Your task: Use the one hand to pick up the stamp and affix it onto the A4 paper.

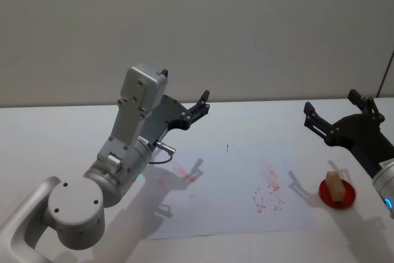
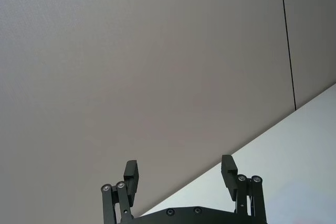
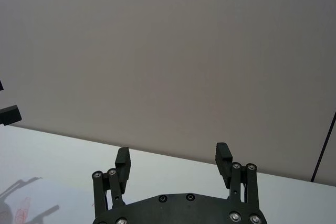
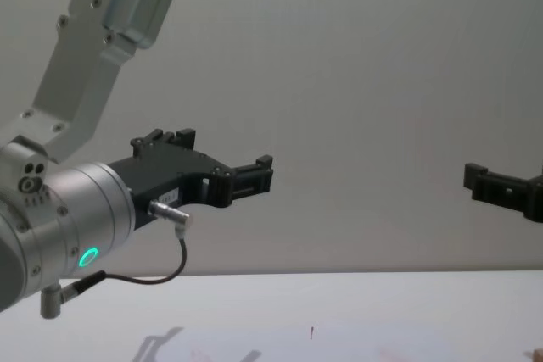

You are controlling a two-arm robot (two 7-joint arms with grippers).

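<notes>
Stamp (image 1: 334, 184): upright on a small red dish (image 1: 349, 196), just beside the right edge of the A4 paper (image 1: 234, 201), which lies flat on the white counter (image 1: 61, 133). Reddish marks on the sheet. Right pincer (image 1: 330, 102) hangs in the air beyond the dish, fingers spread, empty. Left pincer (image 1: 205, 103) is raised above the paper's far left corner, also spread and empty.

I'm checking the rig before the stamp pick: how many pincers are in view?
2. The left pincer, open, is raised over the table left of centre; the right pincer, open, is raised at the right, beyond the stamp.
</notes>
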